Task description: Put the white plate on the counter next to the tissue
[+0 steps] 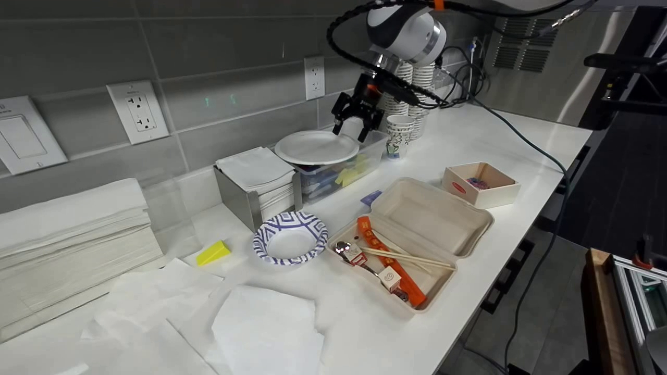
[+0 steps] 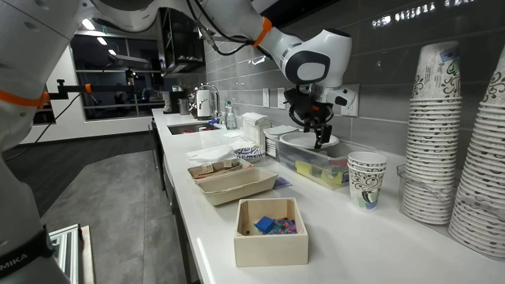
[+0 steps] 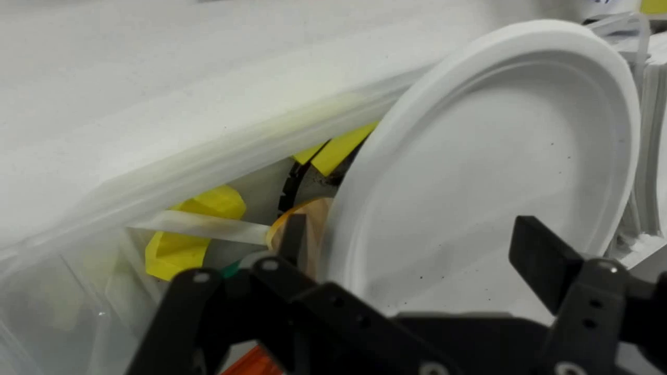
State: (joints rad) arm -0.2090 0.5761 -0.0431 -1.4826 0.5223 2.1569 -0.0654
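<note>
The white plate (image 1: 307, 147) rests on top of a clear plastic bin against the wall; it also shows in an exterior view (image 2: 298, 139) and in the wrist view (image 3: 484, 156). My gripper (image 1: 350, 132) is open at the plate's edge. In the wrist view the gripper (image 3: 409, 229) has one finger outside the rim over the bin and the other over the plate's face, with nothing clamped. Whether a finger touches the plate I cannot tell. The tissue (image 1: 271, 333) lies flat on the white counter (image 1: 417, 156), near more loose paper sheets (image 1: 151, 297).
The clear bin (image 2: 303, 163) holds yellow items. A napkin holder (image 1: 237, 195) stands beside it. A blue-patterned bowl (image 1: 292, 238), an open takeout box (image 1: 432, 213) with utensils, a wooden box (image 1: 482, 185) and paper cups (image 2: 367, 181) stand on the counter.
</note>
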